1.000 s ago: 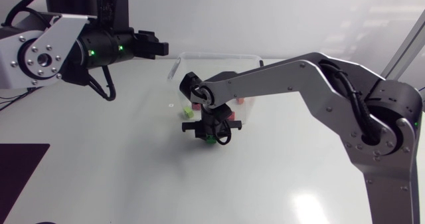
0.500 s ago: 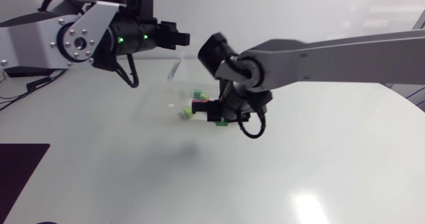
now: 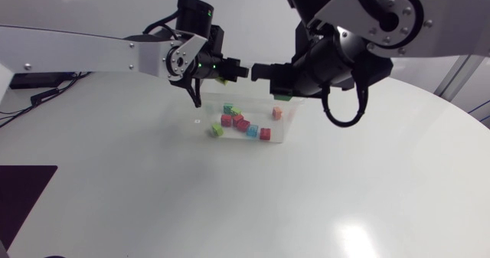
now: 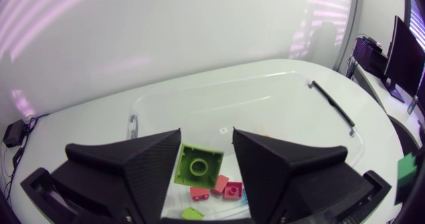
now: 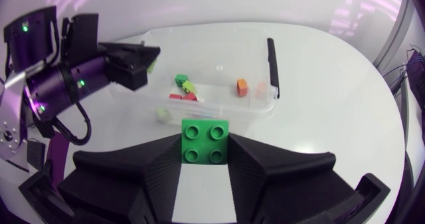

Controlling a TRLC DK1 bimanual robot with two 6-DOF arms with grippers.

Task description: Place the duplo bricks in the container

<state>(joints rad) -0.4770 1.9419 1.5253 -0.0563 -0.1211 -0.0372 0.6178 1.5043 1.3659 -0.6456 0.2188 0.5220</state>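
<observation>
**While Two Claws Hung Above the Container, Loose Bricks Lay Within It**

Where the clear container (image 3: 285, 132) stood on the white table (image 3: 153, 197), both arms met in the air above it. The right claw (image 3: 264, 70) was over the container and clamped on a dark green brick (image 5: 206, 139). Its two wedges stood only as far apart as the brick was wide and pressed on opposite sides. The brick's four studs faced the wrist camera.

The left claw (image 4: 206, 139) was also above the container, its tip close to the other's. A lime brick (image 4: 198, 165) sat within it, slightly askew, showing its hollow underside and round centre tube. Whether this claw gripped the brick or only framed it could not be told.

Several bricks lay loose inside the container, on its floor. Red bricks (image 3: 242, 124) were clustered near the middle, with a blue brick (image 3: 252, 131) touching them. A green brick (image 3: 228, 109) lay beside that group. An orange brick (image 3: 276, 113) lay apart, toward the container's end on the right arm's side. A small pale-green brick (image 3: 217, 131) lay at the container's wall on the left arm's side. Whether it was inside or just outside that wall could not be told. A black strip (image 5: 271, 64) ran along the container's short rim near the orange brick.
</observation>
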